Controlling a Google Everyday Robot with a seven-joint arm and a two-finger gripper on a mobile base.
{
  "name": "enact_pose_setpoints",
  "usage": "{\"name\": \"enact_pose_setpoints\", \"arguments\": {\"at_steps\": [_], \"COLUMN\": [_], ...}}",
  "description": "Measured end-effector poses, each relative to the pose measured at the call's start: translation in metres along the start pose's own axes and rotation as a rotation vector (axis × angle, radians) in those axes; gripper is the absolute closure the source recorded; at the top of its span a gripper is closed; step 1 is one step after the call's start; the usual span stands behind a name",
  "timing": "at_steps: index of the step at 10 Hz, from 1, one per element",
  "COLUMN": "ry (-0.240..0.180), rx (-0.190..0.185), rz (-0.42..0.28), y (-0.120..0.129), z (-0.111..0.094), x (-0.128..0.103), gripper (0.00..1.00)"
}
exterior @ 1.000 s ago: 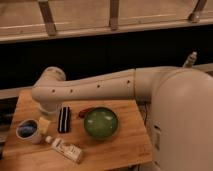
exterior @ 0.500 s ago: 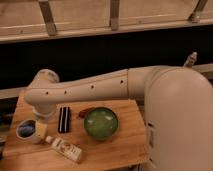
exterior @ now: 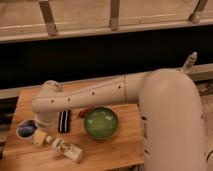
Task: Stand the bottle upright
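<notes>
This looks like a test room for robots, maybe inside an office building, though it is hard to be sure. A big white robot arm point(exterior: 100, 95) reaches over a small wooden surface point(exterior: 122, 152). Its gripper point(exterior: 42, 127) hangs low by the surface's left edge. A green bowl point(exterior: 101, 123) and a black block point(exterior: 63, 121) sit there like practice things. Behind are a long ledge point(exterior: 207, 71) and metal bars point(exterior: 48, 17).

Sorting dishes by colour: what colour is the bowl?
The bowl is green, camera view; end effector left of it, near the bottle.
</notes>
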Motion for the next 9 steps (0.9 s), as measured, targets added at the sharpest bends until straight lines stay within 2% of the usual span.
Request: {"name": "enact_pose_setpoints", "arguments": {"at_steps": [3,5,6,8,9], "ry": [-0.02,-0.012,0.015,0.096,0.101], "rx": [-0.026,-0.043,-0.054,-0.077,-0.078], "rz": [0.043,0.067,0.087,0.172,0.18], "y": [0.01,0.016,0.018,0.021,0.021], "z": [0.008,0.014,0.018,0.022,0.022], "x": [0.007,0.012,0.017,0.036,0.037], "gripper": [0.2,0.2,0.2,0.2,0.2]}}
